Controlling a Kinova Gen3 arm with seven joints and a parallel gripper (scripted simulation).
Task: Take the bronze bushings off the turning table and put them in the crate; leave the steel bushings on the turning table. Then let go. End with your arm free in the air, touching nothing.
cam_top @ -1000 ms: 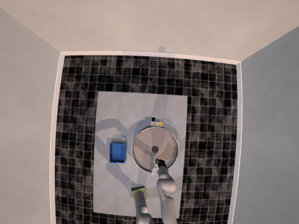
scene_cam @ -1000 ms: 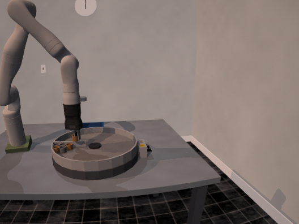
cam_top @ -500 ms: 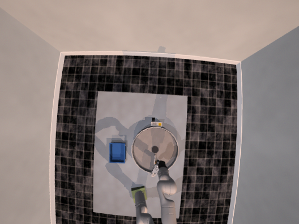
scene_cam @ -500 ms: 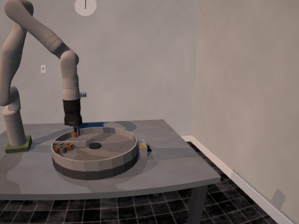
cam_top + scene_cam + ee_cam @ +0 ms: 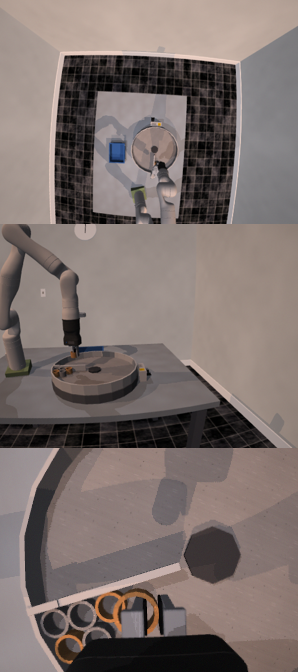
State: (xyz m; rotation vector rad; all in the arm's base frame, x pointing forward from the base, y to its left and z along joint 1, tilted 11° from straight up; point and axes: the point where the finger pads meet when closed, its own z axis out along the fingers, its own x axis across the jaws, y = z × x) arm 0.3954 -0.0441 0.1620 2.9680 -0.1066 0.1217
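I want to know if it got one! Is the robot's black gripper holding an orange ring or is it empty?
Holding one. The black gripper is shut on a bronze bushing's wall, and the exterior view shows that bushing lifted above the round turning table.

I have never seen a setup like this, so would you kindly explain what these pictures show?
A grey robot arm stands on a table. One picture looks straight down, one looks from the side, one from a camera at the wrist. On the table sit a round turning table and a blue crate. Bronze and steel bushings cluster against a divider on the turning table. The claw is shut on one bronze bushing, lifted above the rest.
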